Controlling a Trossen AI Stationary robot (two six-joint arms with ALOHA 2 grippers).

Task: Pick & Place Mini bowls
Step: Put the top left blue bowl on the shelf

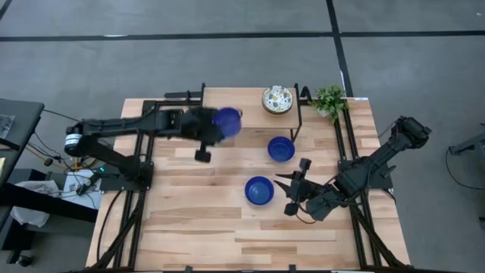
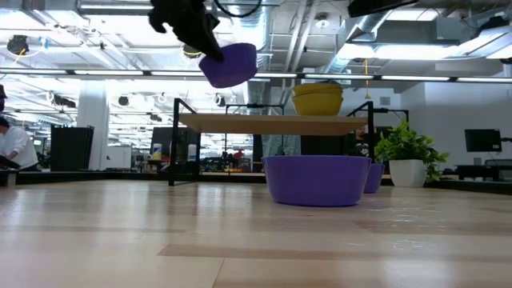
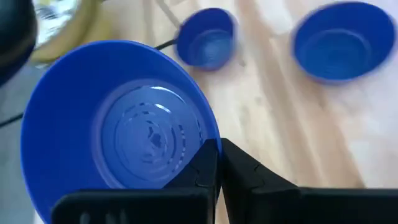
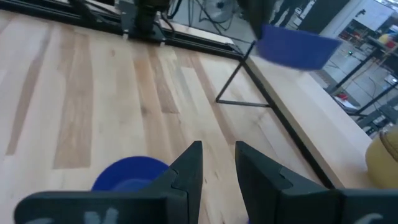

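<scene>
Left wrist view shows my left fingers pinched on the rim of a blue bowl, a grip that lets it hang clear, high above the worktop near the raised shelf where stacked bowls sit. Two blue bowls lie below; my right fingers wait slightly apart beside the nearer one.

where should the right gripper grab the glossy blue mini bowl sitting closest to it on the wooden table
Probably by the rim, from straight above: the glossy blue mini bowl sits upright and open, apart from the other blue bowl. One finger inside and one outside its thin wall on the side nearest the right gripper looks best.
</scene>
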